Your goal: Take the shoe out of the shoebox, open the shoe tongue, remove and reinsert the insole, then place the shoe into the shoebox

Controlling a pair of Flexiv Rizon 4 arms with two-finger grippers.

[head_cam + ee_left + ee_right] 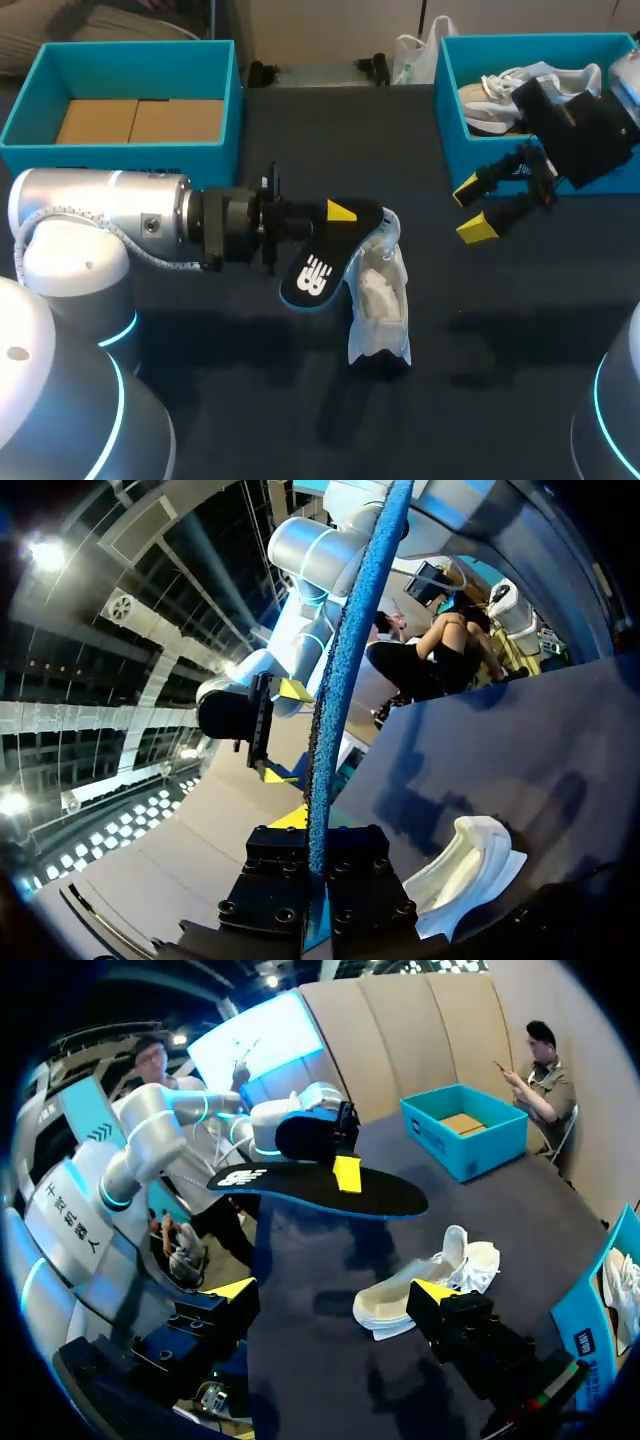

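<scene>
Left pincer (pixel 335 222) is pinching the insole (pixel 318 270) near its middle, holding it out above the counter (pixel 500 340). The white shoe (pixel 380 300) lies on the counter just beside it, outside both boxes. Right pincer (pixel 472 208) is spread and holding nothing, just in front of the right shoebox (pixel 445 95), which contains a second white shoe (pixel 500 95).

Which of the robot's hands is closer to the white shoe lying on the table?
Left. The left gripper holds the insole just above the shoe; the right gripper hangs open by the right shoebox.
</scene>
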